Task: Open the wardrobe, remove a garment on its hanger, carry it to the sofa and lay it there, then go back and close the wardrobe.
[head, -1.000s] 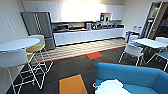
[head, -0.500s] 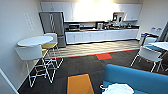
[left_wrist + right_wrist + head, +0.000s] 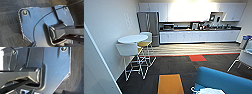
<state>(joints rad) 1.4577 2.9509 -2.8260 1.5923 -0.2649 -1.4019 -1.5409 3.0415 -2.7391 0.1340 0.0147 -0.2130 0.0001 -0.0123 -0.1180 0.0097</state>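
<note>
The blue sofa (image 3: 224, 80) fills the lower right corner of the head view, close in front of me. A white garment (image 3: 209, 91) lies on its seat at the frame's lower edge; a thin white loop shows at its left end, and I cannot tell whether that is the hanger. In both wrist views the arms hang low over dark carpet (image 3: 10, 28) beside the robot's own plate, with nothing seen held.
A round white high table (image 3: 132, 38) with white and yellow stools stands by the left wall. A steel fridge (image 3: 148, 27) and a long kitchen counter (image 3: 199, 35) line the far wall. A white chair (image 3: 245, 56) stands right; orange (image 3: 170, 83) and red carpet patches mark the dark floor.
The whole head picture has shifted right, so the camera has turned left. The sofa went further into the lower right corner, and the high table sits nearer the middle.
</note>
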